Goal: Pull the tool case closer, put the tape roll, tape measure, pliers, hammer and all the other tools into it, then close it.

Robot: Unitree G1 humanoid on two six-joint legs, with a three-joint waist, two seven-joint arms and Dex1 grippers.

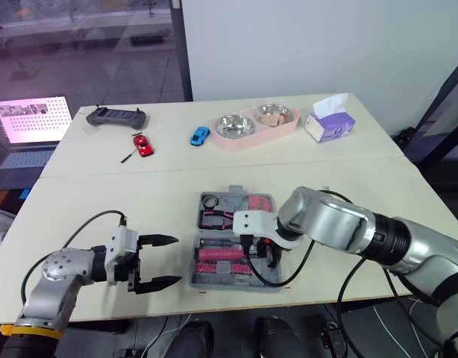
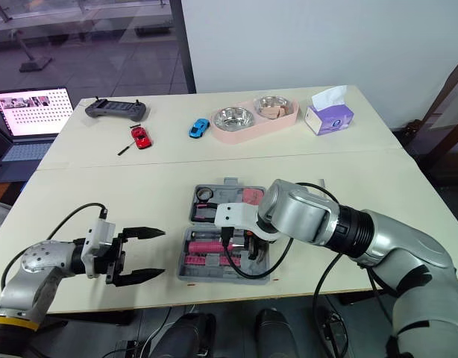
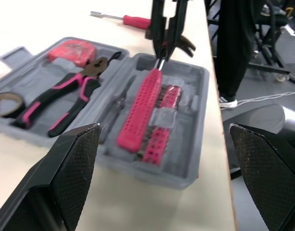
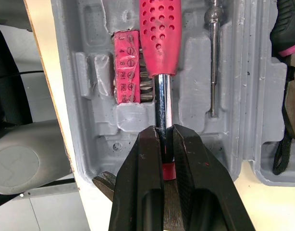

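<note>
Case holds hammer and pliers.

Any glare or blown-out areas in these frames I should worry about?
Left wrist view: table washes out to near white toward its far end. Right wrist view: bright streak of glare down the steel shaft of the red hammer in the right gripper. Left eye view: steel bowl shows highlights, laptop screen glows bright.
</note>
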